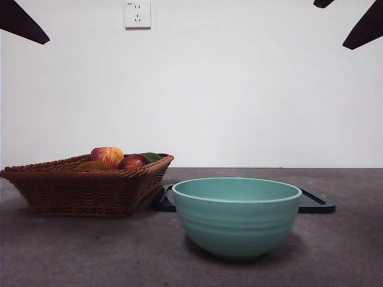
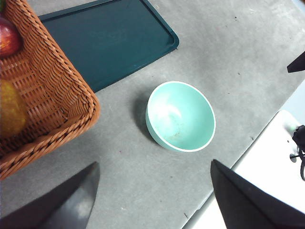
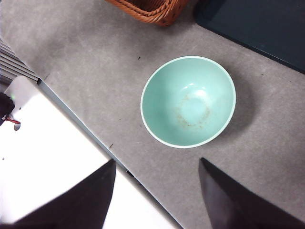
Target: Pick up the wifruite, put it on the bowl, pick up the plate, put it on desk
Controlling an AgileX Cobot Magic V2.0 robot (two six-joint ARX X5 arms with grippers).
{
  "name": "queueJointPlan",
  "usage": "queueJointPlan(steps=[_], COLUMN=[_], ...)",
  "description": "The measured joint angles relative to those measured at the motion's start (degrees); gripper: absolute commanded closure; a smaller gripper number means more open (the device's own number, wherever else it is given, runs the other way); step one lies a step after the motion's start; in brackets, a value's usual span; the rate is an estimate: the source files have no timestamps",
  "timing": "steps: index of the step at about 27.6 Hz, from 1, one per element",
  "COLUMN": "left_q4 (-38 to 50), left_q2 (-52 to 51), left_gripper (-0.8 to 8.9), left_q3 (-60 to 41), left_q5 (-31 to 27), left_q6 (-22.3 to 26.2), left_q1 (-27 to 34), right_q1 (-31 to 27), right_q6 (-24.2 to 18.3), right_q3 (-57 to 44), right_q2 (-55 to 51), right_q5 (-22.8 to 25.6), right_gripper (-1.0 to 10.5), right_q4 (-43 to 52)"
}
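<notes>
The mint-green bowl (image 1: 236,218) stands empty on the grey desk (image 1: 90,251), near the front; it also shows as the bowl (image 2: 180,116) and the bowl (image 3: 188,101) in the wrist views. Several fruits lie in a wicker basket (image 1: 78,188): a red-yellow one (image 1: 108,155), a dark red one (image 1: 133,161), a green one (image 1: 152,156) and a yellow-brown one (image 2: 9,109). I cannot tell which is the wifruite. The only plate-like thing is a flat dark tray (image 2: 109,40) behind the bowl. My left gripper (image 2: 154,164) and right gripper (image 3: 157,161) hang high above the bowl, both open and empty.
The basket (image 2: 43,100) stands left of the bowl, its corner against the tray (image 1: 317,203). Black arm tips (image 1: 24,23) (image 1: 362,27) show at the top corners. The desk's front edge meets a white surface (image 3: 52,152). A wall socket (image 1: 137,14) is on the wall behind.
</notes>
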Motion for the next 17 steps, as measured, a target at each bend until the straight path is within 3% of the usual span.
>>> queueJointPlan(steps=[4, 6, 10, 17], left_q4=[0.00, 0.00, 0.02, 0.02], left_q2=[0.02, 0.02, 0.00, 0.00], left_gripper=[4.58, 5.53, 8.05, 8.06], left_q3=[0.00, 0.00, 0.00, 0.00], left_q5=[0.00, 0.00, 0.00, 0.00], left_q6=[0.02, 0.02, 0.02, 0.02], left_q1=[0.00, 0.00, 0.00, 0.00], right_q1=[0.00, 0.00, 0.00, 0.00], right_q6=[-0.15, -0.15, -0.20, -1.57], right_q3=[0.00, 0.00, 0.00, 0.00], right_q2=[0.00, 0.00, 0.00, 0.00], right_q5=[0.00, 0.00, 0.00, 0.00], right_gripper=[6.7, 6.9, 9.2, 9.4], right_q4=[0.22, 0.39, 0.39, 0.70])
